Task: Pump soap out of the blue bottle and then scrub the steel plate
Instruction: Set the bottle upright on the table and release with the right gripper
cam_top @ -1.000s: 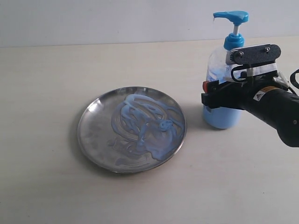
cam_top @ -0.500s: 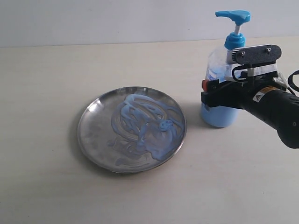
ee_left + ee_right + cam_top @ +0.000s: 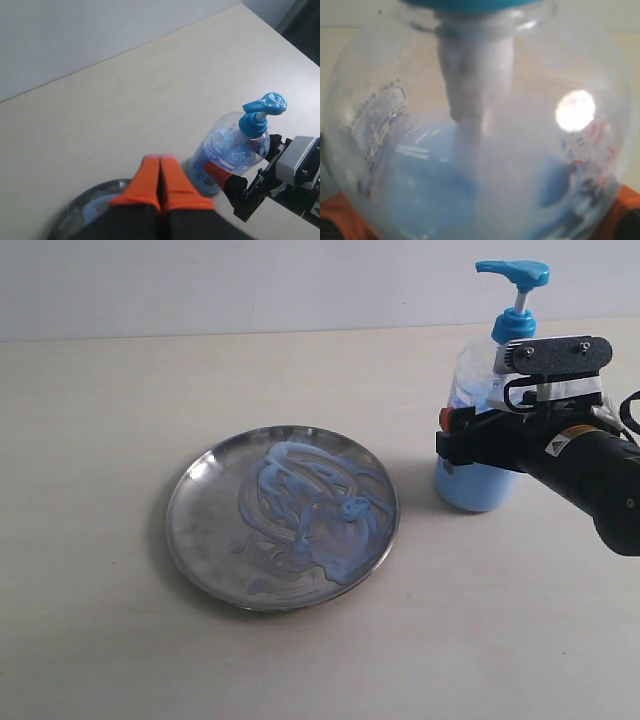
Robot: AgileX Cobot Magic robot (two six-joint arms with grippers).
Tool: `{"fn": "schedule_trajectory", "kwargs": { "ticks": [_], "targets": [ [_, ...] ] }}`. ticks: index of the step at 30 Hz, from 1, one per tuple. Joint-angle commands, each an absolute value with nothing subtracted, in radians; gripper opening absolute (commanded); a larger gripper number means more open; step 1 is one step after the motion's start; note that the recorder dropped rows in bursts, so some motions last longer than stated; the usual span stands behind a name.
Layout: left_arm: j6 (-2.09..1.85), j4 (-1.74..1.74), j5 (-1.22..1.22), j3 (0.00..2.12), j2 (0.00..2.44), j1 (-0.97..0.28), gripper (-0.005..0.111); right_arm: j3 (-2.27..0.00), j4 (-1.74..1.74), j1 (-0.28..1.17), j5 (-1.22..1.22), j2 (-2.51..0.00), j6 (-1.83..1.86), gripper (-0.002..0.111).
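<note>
The steel plate [image 3: 192,525] lies on the table left of middle, with pale blue soap [image 3: 310,502] smeared in swirls over its centre. The blue bottle [image 3: 468,488] is to its right, pump head [image 3: 513,273] up, and my right gripper [image 3: 468,443] is shut on its body. Up close the bottle [image 3: 480,150] fills the right wrist view, with orange fingertips [image 3: 335,212] at both sides. My left gripper [image 3: 160,166] is shut on nothing, hanging above the plate's rim [image 3: 75,212] with the bottle [image 3: 227,150] beyond it. The exterior view does not show the left gripper.
The tabletop [image 3: 120,380] is pale beige and a light wall [image 3: 250,280] runs behind it. My right arm [image 3: 590,475] comes in from the right edge. In the left wrist view the table's far edge [image 3: 280,30] shows.
My right gripper has kept the bottle almost where it was. The plate and the soap have not moved.
</note>
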State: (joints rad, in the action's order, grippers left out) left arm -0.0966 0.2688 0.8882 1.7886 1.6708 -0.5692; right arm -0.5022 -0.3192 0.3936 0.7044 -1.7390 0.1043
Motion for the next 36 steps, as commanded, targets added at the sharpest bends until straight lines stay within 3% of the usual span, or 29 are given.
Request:
{"fn": "schedule_trajectory", "kwargs": {
  "ticks": [1,14,30,36],
  "targets": [
    [-0.096,0.265,0.892,1.792,1.664,-0.566,0.0,-0.516,-0.287,0.392,0.885,-1.725,0.106,0.011],
    [-0.092,0.271,0.909,1.792,1.664,-0.566,0.0,-0.516,-0.246,0.394,0.883,-1.725,0.111,0.069],
    [-0.092,0.271,0.914,1.792,1.664,-0.566,0.0,-0.516,-0.25,0.394,0.858,-1.714,0.111,0.096],
    [-0.092,0.271,0.918,1.792,1.664,-0.566,0.0,-0.516,-0.252,0.394,0.771,-1.667,0.111,0.097]
  ]
}}
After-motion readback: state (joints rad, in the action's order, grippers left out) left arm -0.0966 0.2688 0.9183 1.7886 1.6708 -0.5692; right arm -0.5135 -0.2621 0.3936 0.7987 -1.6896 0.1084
